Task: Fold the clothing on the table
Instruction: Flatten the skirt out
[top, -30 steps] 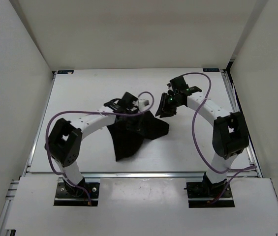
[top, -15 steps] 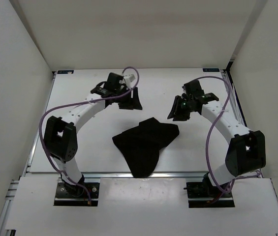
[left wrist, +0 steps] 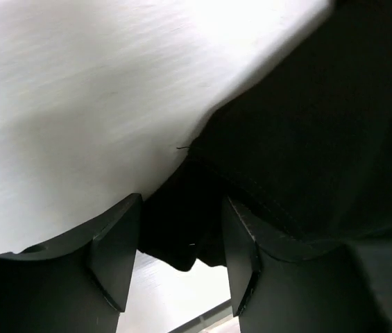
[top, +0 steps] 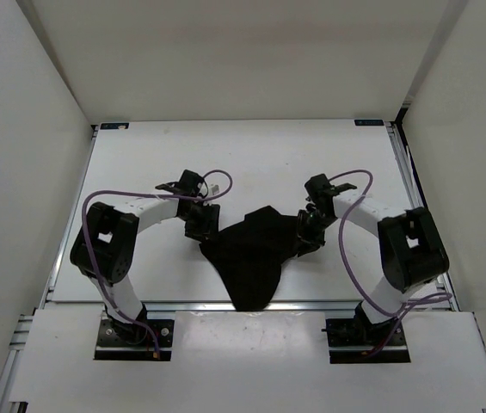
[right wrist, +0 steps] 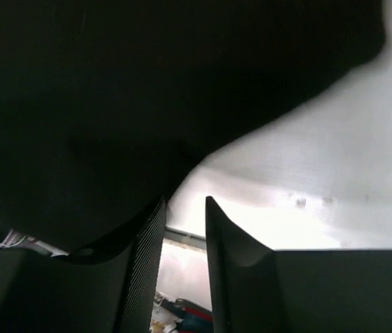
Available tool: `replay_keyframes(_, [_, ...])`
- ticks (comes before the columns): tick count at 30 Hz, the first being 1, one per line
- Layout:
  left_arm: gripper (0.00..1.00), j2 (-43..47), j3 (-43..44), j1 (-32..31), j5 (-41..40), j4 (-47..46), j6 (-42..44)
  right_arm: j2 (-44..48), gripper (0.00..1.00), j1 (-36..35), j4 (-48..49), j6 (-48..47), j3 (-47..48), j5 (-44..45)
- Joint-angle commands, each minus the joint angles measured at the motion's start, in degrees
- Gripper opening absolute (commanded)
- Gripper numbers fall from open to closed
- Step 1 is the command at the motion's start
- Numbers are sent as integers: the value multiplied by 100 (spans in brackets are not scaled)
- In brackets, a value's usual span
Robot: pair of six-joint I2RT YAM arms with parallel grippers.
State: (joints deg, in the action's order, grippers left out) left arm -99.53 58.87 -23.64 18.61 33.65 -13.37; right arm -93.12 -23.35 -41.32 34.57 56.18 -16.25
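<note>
Cloth lies dropped now. We have brought the left gripper and right gripper down to its edges, fingers open to pinch.

White back wall far ahead of the fingers. White left wall and white right wall well out to either side of them. White front panel behind the fingers, at the bottom of the top view.
</note>
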Motion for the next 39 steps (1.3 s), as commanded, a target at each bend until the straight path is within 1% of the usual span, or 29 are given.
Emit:
replay_keyframes(1, [60, 240, -191, -80, 344, -262, 1, -442, 36, 85, 352, 6, 165, -238])
replay_keyframes(3, [55, 293, -367, -97, 476, -359, -69, -749, 35, 120, 397, -90, 453, -264])
replay_keyframes(4, [44, 319, -376, -123, 512, -350, -87, -986, 34, 190, 371, -151, 533, -256])
replay_keyframes(5, [20, 328, -429, -150, 512, -376, -105, -1250, 33, 182, 353, -204, 734, -221])
replay_keyframes(7, [0, 416, -482, -202, 564, -385, -210, -1592, 30, 296, 282, -336, 1069, -159])
replay_keyframes(8, [0, 451, -517, -194, 582, -429, -219, -1726, 28, 331, 222, -389, 1375, -142])
replay_keyframes(10, [0, 504, -561, -220, 696, -412, -307, -2339, 28, 454, 90, -564, 2060, -97])
replay_keyframes(11, [0, 574, -578, -229, 740, -455, -368, -2438, 27, 489, -7, -591, 2290, -19])
replay_keyframes(12, [0, 601, -561, -229, 758, -464, -438, -2735, 26, 525, -121, -670, 2762, 60])
replay_keyframes(13, [0, 644, -578, -229, 810, -491, -500, -3025, 26, 603, -157, -705, 3027, 87])
replay_keyframes(15, [0, 855, -596, -299, 898, -604, -701, -3499, 27, 691, -323, -854, 4219, 131])
replay_keyframes(16, [0, 865, -640, -325, 960, -727, -877, -3833, 25, 779, -298, -925, 4556, 53])
replay_keyframes(17, [0, 960, -640, -334, 1038, -806, -1070, -4028, 26, 841, -202, -995, 5160, -96])
replay_keyframes(19, [0, 1084, -780, -361, 1179, -1288, -1412, -4257, 26, 911, 123, -1109, 6049, -631])
replay_keyframes(21, [0, 1224, -877, -378, 1232, -1606, -1713, -4206, 28, 1095, 421, -988, 6246, -1071])
replay_keyframes(22, [0, 1242, -930, -387, 1172, -1746, -1818, -4118, 29, 1087, 562, -952, 6186, -1186])
replay_keyframes(23, [9, 1234, -904, -352, 1189, -1765, -1854, -3883, 33, 1113, 555, -952, 6133, -1127])
replay_keyframes(25, [40, 1147, -886, -352, 1224, -1705, -1845, -3566, 39, 1026, 197, -1284, 6115, -532])
replay_keyframes(26, [48, 1120, -860, -335, 1241, -1704, -1810, -3372, 41, 974, 29, -1364, 6089, -441])
replay_keyframes(27, [68, 1102, -860, -308, 1259, -1695, -1793, -3101, 44, 930, -181, -1434, 5967, -214])
replay_keyframes(28, [97, 1119, -816, -299, 1276, -1721, -1792, -2950, 44, 920, -401, -1479, 5748, -116])
replay_keyframes(30, [99, 1102, -772, -291, 1268, -1687, -1714, -2337, 46, 816, -657, -1514, 5221, 112])
replay_keyframes(31, [98, 1128, -711, -308, 1224, -1660, -1687, -2142, 45, 780, -649, -1497, 4705, 148])
replay_keyframes(32, [99, 1120, -676, -265, 1085, -1573, -1600, -1705, 45, 675, -484, -1418, 4074, 192])
replay_keyframes(33, [98, 1128, -701, -264, 944, -1459, -1451, -1248, 46, 544, -456, -1409, 3771, 253])
replay_keyframes(34, [98, 1128, -728, -247, 917, -1449, -1423, -861, 47, 429, -221, -1270, 2959, 376])
replay_keyframes(36, [98, 1128, -798, -186, 1003, -1457, -1388, -359, 47, 236, -166, -1154, 2487, 412])
replay_keyframes(38, [99, 1119, -964, -141, 996, -1414, -1266, 12, 47, 191, -157, -883, 1724, 404])
replay_keyframes(39, [99, 1146, -1026, -132, 995, -1379, -1169, 240, 47, 104, -140, -847, 1555, 386])
